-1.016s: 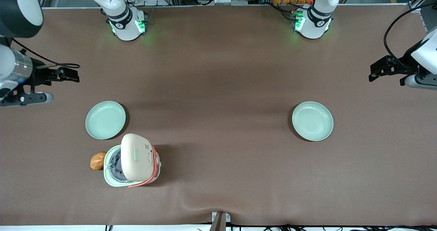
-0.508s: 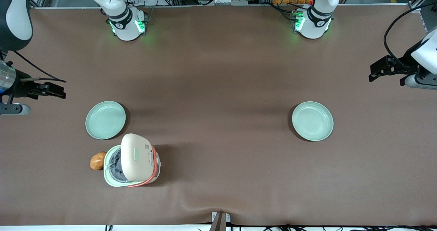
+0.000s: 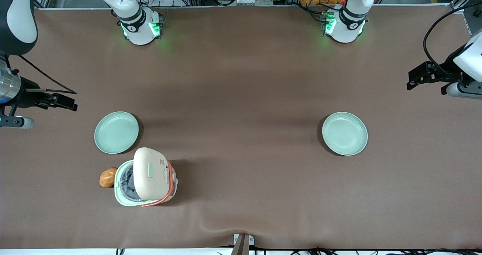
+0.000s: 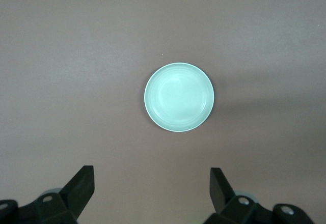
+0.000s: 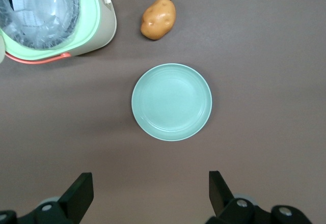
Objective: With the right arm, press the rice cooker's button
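The rice cooker [image 3: 145, 181] stands near the table's front edge with its cream lid tilted up and its pot showing. The pale-green button [image 3: 150, 170] sits on the lid. In the right wrist view the cooker's mint rim [image 5: 97, 20] and a crumpled clear bag inside show; the button is hidden there. My right arm's gripper [image 3: 63, 101] hangs over the table toward the working arm's end, farther from the front camera than the cooker and well apart from it. The gripper [image 5: 150, 188] is open and empty, above a mint plate.
A potato [image 3: 108, 177] [image 5: 158, 19] lies beside the cooker. One mint plate [image 3: 116, 132] [image 5: 171, 102] lies just farther from the front camera than the cooker. A second plate [image 3: 344, 133] [image 4: 179, 97] lies toward the parked arm's end.
My right gripper has drawn back toward the working arm's end of the table and come a little nearer the front camera. The cooker, potato and plates have not moved.
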Action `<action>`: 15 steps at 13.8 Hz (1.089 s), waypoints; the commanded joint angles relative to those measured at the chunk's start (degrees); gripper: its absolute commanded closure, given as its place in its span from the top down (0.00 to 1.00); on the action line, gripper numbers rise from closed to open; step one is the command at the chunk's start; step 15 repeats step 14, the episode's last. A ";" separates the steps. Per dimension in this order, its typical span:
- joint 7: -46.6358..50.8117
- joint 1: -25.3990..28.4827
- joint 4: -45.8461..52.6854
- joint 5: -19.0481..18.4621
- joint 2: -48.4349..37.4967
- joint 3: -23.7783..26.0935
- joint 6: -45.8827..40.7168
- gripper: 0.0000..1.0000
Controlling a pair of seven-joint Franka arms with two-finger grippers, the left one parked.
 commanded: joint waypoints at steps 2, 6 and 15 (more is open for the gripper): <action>1.73 -0.15 -1.51 0.49 -1.91 0.09 -0.02 1.00; 1.81 -0.06 -1.16 -1.35 -1.91 0.18 -0.64 1.00; 1.73 -0.24 -0.63 -2.33 -2.00 0.18 -1.16 1.00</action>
